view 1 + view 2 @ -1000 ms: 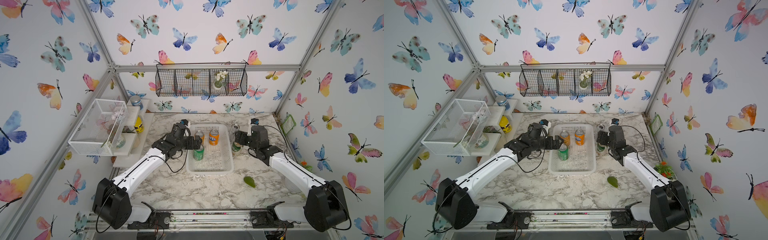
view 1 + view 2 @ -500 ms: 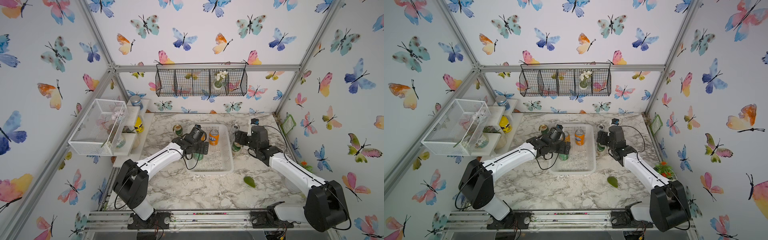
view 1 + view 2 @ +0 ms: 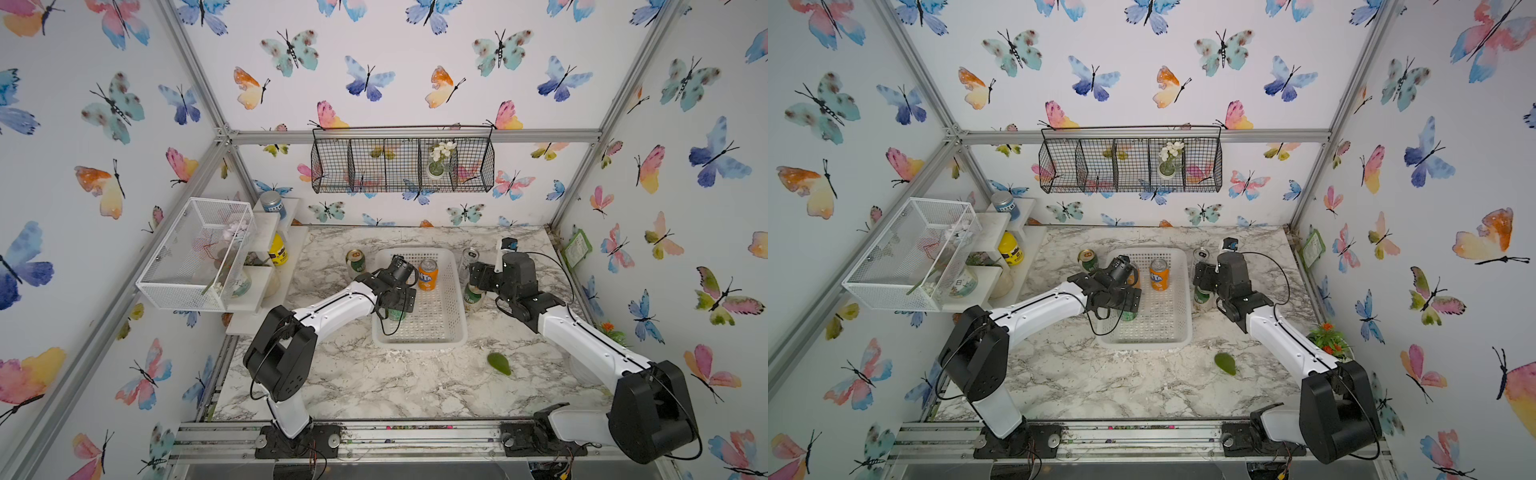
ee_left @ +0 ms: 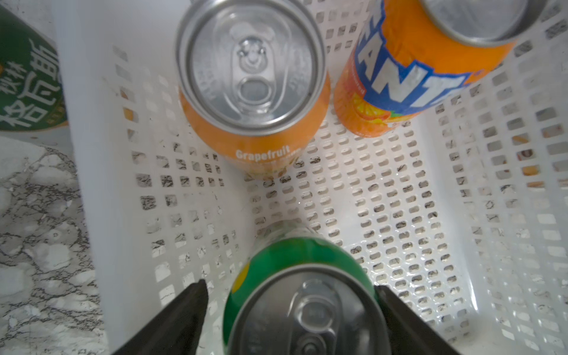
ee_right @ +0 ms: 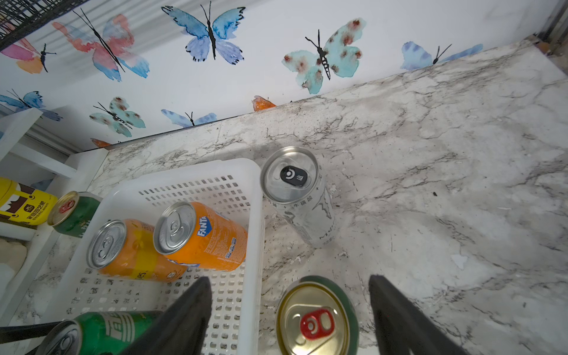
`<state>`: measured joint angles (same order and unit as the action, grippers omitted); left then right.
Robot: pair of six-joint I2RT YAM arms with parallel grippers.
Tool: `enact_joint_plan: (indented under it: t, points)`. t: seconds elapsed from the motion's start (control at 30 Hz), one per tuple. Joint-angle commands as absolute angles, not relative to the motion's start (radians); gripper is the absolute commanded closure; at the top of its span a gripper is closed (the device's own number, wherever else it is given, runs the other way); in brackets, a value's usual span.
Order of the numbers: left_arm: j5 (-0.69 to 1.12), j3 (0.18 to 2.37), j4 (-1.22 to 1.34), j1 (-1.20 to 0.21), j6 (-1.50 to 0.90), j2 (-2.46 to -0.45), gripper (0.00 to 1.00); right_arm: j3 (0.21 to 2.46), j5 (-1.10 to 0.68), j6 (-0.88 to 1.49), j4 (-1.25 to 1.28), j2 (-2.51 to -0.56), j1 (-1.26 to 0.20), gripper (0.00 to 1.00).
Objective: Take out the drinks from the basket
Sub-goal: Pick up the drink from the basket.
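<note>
The white perforated basket (image 3: 419, 343) holds two orange cans, a Fanta (image 3: 427, 274) and a grapefruit one (image 4: 252, 92), plus a bright green can (image 4: 302, 276). My left gripper (image 4: 290, 292) reaches down into the basket and straddles the green can. One finger touches it and a narrow gap shows at the other. On the marble outside stand a dark green can (image 3: 355, 262) left of the basket, and a slim silver can (image 5: 295, 190) and a gold-topped dark green can (image 5: 316, 316) to its right. My right gripper (image 5: 289, 279) hangs open over that last can without touching it.
A green leaf (image 3: 498, 363) lies on the marble in front of the right arm. A white shelf at the left carries a yellow jar (image 3: 277, 249) and a white mesh box (image 3: 195, 249). A black wire basket (image 3: 403, 166) hangs on the back wall.
My left gripper has left the dark green can standing left of the basket, swung into the basket over the bright green can, and narrowed its jaws. The right arm has stayed put.
</note>
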<state>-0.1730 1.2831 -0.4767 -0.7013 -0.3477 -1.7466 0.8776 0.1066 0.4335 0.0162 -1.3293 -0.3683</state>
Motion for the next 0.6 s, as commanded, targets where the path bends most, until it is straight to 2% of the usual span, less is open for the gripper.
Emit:
enact_joint_plan:
  t: [0.0,0.27,0.57]
  points:
    - [-0.194,1.293,-0.502,-0.703,-0.347,-1.763,0.18,0.866,0.112,0.431,0.034,-1.310,-0.371,0.17]
    - [-0.187,1.300,-0.502,-0.703,-0.357,-1.754,0.31,0.868,0.115,0.433,0.033,-1.315,-0.371,0.17]
    - [-0.161,1.336,-0.509,-0.704,-0.358,-1.673,0.34,0.870,0.114,0.433,0.033,-1.320,-0.371,0.17]
